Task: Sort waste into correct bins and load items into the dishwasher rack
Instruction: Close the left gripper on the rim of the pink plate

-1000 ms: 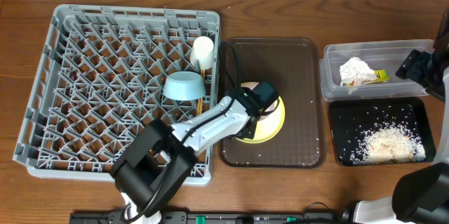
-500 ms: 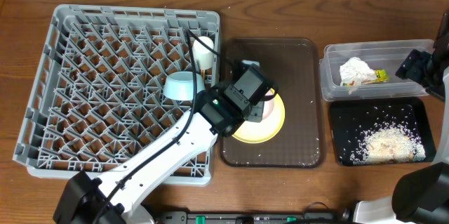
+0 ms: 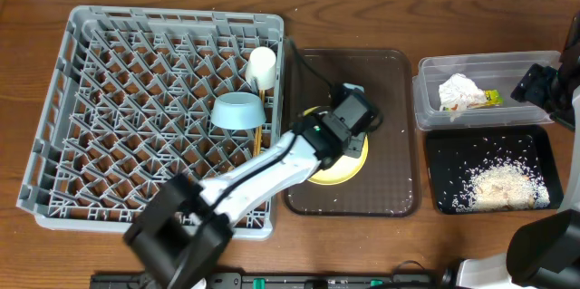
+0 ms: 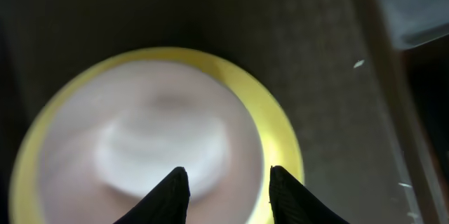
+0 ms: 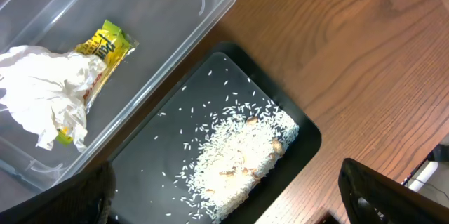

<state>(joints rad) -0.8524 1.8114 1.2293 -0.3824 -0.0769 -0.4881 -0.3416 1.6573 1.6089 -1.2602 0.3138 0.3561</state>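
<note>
At nine o'clock the dishwasher rack point(image 3: 172, 20) is pale grey, its pegs forming a diamond lattice. There the light blue bowl point(image 3: 237, 110) is pastel and the cup point(image 3: 262, 67) cream-white. The central serving tray point(image 3: 390, 99) is dark brown and finely textured, the plate point(image 3: 349, 167) yellow, and the white bowl point(image 4: 154, 147) plain. At three o'clock the tub point(image 3: 424, 99) is clear, the napkin point(image 3: 460, 92) white, and the packet point(image 3: 490, 98) yellow-green. At four o'clock the black tray point(image 3: 444, 153) is speckled with white rice point(image 3: 498, 185). The table point(image 3: 362, 8) is reddish-brown wood grain.
</note>
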